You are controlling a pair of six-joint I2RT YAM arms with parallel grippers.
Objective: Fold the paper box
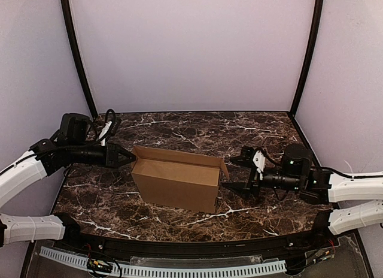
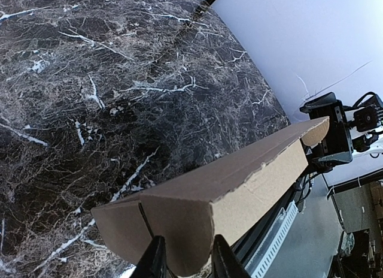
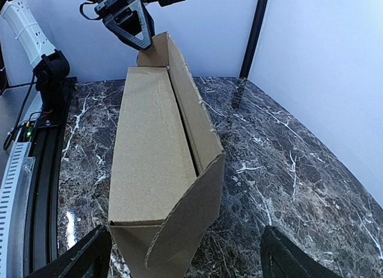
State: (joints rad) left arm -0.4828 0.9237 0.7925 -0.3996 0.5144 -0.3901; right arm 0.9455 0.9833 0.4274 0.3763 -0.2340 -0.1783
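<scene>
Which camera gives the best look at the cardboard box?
The top view: the whole box shows, standing on the table. The left wrist view shows only one end and a long edge; the right wrist view looks along it from the other end.

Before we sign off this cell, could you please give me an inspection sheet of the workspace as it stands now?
Surface: dark brown marble-patterned tabletop with white veins; no spills seen.
Job's things: plain brown cardboard box stands mid-table; top covered by a flat panel, long back flap still up, right end flap sticks out.
Clutter: nothing seen.
Grippers: left gripper at the box's left end, jaws narrow about the end flap, grip cannot be told; right gripper with jaws wide open, astride the box's right end.
Cables: black cable loop at the left arm's wrist; white cable chain along the near edge.
Surroundings: pale enclosure walls; black corner posts.
</scene>
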